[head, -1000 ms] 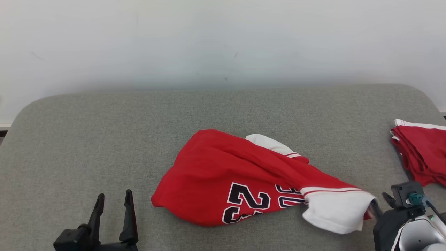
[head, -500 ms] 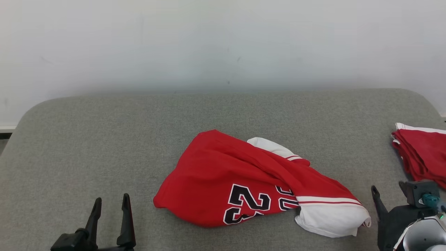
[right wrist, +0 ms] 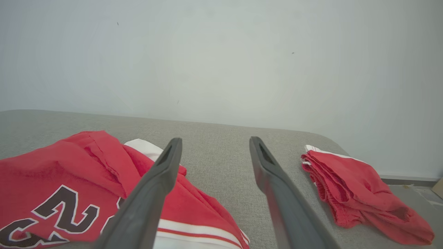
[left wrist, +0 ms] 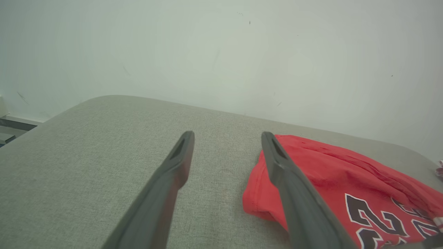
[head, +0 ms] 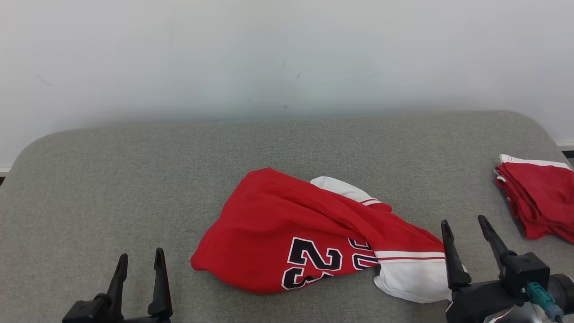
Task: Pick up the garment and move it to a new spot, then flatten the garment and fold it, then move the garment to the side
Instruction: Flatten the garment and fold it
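Observation:
The garment (head: pixel 287 224) is red with white bands and black numbers, and lies crumpled in the middle of the grey padded table (head: pixel 112 179). My right gripper (head: pixel 463 220) stands open at the lower right. Its left finger (head: pixel 450 260) is just beside the garment's white band (head: pixel 412 278), and nothing is between the jaws. In the right wrist view the garment (right wrist: pixel 69 173) lies to the left of the open right gripper (right wrist: pixel 215 139). My left gripper (head: pixel 141 253) is open at the lower left, a little apart from the garment's left edge (left wrist: pixel 263 193); in the left wrist view the gripper (left wrist: pixel 227 135) holds nothing.
A folded pile of red cloth (head: pixel 538 197) with a white edge lies at the table's right end, also in the right wrist view (right wrist: pixel 353 180). A pale wall (head: pixel 287 54) rises behind the table. Bare grey surface stretches to the left and behind the garment.
My right gripper has opened and let go of the white band, then swung round so its fingers point up the view beside it. The band has settled on the table. The left arm stayed put.

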Available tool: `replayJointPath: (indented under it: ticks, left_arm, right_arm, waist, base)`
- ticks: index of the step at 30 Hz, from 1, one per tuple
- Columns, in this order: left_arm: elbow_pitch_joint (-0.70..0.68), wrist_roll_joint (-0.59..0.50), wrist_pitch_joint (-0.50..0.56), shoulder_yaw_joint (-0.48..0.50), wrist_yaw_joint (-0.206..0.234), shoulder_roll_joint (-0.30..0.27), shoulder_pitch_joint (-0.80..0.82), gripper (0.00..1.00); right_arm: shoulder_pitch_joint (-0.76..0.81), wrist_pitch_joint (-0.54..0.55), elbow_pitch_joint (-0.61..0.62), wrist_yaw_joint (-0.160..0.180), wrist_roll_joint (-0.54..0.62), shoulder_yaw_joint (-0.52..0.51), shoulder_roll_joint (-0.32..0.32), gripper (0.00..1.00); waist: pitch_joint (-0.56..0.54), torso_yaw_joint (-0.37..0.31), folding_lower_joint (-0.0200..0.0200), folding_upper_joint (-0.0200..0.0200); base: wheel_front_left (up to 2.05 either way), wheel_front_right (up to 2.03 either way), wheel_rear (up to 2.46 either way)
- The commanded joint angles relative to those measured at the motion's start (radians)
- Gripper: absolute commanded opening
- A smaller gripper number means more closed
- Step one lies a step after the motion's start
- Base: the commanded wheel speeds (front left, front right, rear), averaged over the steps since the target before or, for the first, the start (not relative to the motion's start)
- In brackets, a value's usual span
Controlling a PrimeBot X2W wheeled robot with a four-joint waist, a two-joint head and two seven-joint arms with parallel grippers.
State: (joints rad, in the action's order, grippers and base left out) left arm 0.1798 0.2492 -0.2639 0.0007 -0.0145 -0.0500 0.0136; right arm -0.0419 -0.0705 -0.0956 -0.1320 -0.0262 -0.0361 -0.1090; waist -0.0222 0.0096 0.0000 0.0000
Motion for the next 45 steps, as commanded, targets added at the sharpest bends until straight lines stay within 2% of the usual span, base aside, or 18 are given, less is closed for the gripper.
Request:
replayJointPath:
  ticks: [1,11,16,22,29,37,41,45]
  left_arm:
    - [-0.005,0.001,0.0,0.005,0.004,-0.001,-0.003,1.0]
    - [0.012,-0.019,0.0,-0.003,-0.003,-0.001,-0.015,1.0]
    - [0.091,-0.032,0.014,-0.026,-0.026,-0.013,0.067,1.0]
    - [0.25,0.001,0.132,-0.031,-0.055,-0.043,0.262,1.0]
    - [0.416,0.029,0.301,-0.03,-0.061,-0.074,0.444,1.0]
    - [0.549,0.044,0.425,-0.029,-0.059,-0.125,0.609,1.0]
    - [0.593,0.027,0.483,-0.03,-0.017,-0.148,0.659,1.0]
    - [0.635,0.013,0.564,-0.043,0.001,-0.175,0.691,1.0]
  right_arm:
    - [0.009,-0.023,-0.014,0.003,-0.011,0.009,0.01,1.0]
    - [0.008,-0.098,-0.083,0.003,-0.033,0.031,0.036,1.0]
    - [-0.017,-0.095,-0.091,0.003,-0.036,0.042,0.037,1.0]
    - [-0.054,-0.083,-0.088,0.003,-0.043,0.091,0.036,1.0]
    - [-0.105,-0.091,-0.103,0.003,-0.059,0.16,0.039,1.0]
    - [-0.152,-0.118,-0.135,0.003,-0.078,0.181,0.046,1.0]
    - [-0.166,-0.128,-0.149,0.003,-0.082,0.189,0.047,1.0]
    - [-0.172,-0.133,-0.159,0.003,-0.084,0.192,0.048,1.0]
  waist:
    - [-0.002,-0.003,0.0,0.0]
    - [-0.007,-0.024,0.0,0.0]
    - [0.009,-0.062,0.0,0.0]
    - [0.067,-0.139,0.0,0.0]
    - [0.151,-0.234,0.0,0.0]
    - [0.221,-0.325,0.0,0.0]
    - [0.238,-0.353,0.0,0.0]
    - [0.245,-0.369,0.0,0.0]
  base:
    - [0.0,0.0,0.0]
    - [0.0,0.0,0.0]
    - [0.0,0.0,0.0]
    - [0.0,0.0,0.0]
    - [0.0,0.0,0.0]
    - [0.0,0.0,0.0]
    - [0.0,0.0,0.0]
    - [0.0,0.0,0.0]
